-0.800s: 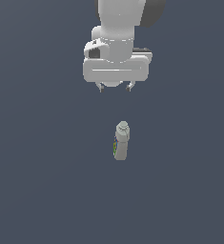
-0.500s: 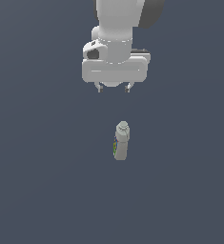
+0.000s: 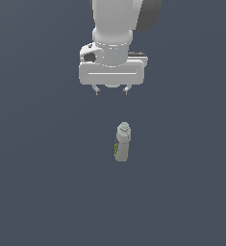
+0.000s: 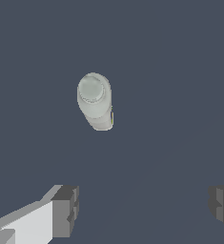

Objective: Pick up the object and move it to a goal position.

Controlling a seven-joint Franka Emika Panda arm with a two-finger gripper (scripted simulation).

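Observation:
The object (image 3: 122, 142) is a slim pale grey-beige bottle with a round cap and a green label on its side, standing upright on the dark floor. The wrist view looks down on its cap and shoulder, object (image 4: 95, 100). My gripper (image 3: 111, 91) hangs above and behind the bottle in the exterior view, a little toward that view's left, well apart from it. The two dark fingertips (image 4: 66, 209) stand wide apart with nothing between them, so the gripper is open.
A plain dark grey-blue floor (image 3: 42, 192) fills both views. The white arm (image 3: 115, 29) reaches down from the upper edge of the exterior view.
The gripper has moved slightly toward the exterior view's left. The bottle has not moved.

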